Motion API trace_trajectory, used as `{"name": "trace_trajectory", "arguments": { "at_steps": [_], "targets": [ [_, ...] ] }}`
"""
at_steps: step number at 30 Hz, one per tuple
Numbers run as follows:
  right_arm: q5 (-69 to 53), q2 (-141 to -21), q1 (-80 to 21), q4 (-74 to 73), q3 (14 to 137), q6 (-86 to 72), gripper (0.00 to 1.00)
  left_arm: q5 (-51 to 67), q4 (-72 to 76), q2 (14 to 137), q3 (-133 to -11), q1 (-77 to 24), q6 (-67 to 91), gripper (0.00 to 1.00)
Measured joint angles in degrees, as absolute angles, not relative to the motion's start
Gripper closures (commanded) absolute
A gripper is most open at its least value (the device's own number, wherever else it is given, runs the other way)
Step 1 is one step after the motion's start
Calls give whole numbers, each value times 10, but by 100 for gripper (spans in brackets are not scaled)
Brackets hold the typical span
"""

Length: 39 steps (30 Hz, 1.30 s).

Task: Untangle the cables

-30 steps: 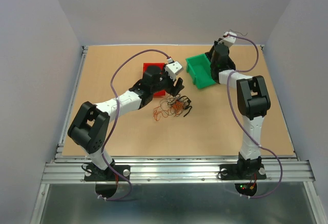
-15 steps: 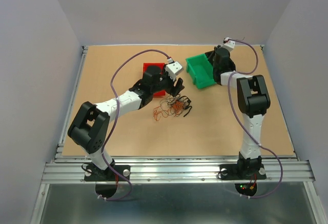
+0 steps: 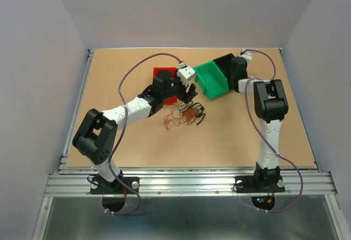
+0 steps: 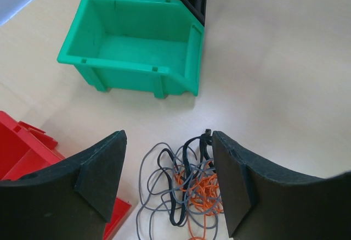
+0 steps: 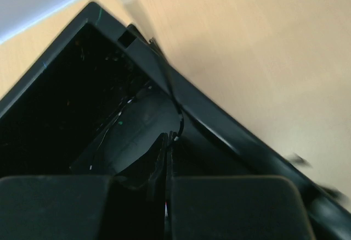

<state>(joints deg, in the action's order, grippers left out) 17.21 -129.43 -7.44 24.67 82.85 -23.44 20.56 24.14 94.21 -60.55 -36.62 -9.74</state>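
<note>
**Three bins are sitting on a wooden table**

A green bin (image 4: pixel 131 42) is standing open-side up toward the far right of the light wooden table (image 3: pixel 219 141), with nothing showing inside it. A black bin (image 3: pixel 224 61) is pressing against its right side. A red bin (image 3: pixel 162 71) is lying to the left, well apart from the green one. Pale walls (image 3: pixel 181 9) are enclosing the table, and an aluminium rail (image 3: pixel 192 182) is running along its near edge.

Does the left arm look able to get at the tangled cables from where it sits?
Probably yes. The left claw is open and poised right over the cables, framed between its jaws. The green bin stands beyond them, the red bin off to one side; nothing covers them.
</note>
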Motion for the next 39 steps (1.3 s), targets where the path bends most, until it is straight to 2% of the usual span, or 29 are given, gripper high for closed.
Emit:
{"name": "trace_trajectory", "arguments": {
  "at_steps": [10, 15, 28, 39],
  "targets": [
    [163, -1298, -72, 194, 841, -256, 99, 205, 241, 942, -606, -366, -98, 25],
    [187, -1273, -72, 121, 839, -286, 99, 205, 241, 942, -606, -366, -98, 25],
    [256, -1157, -94, 54, 707, -315, 99, 205, 241, 942, -606, -366, -98, 25],
    [261, -1138, -98, 39, 702, -287, 99, 203, 241, 942, -606, -366, -101, 25]
  ]
}}
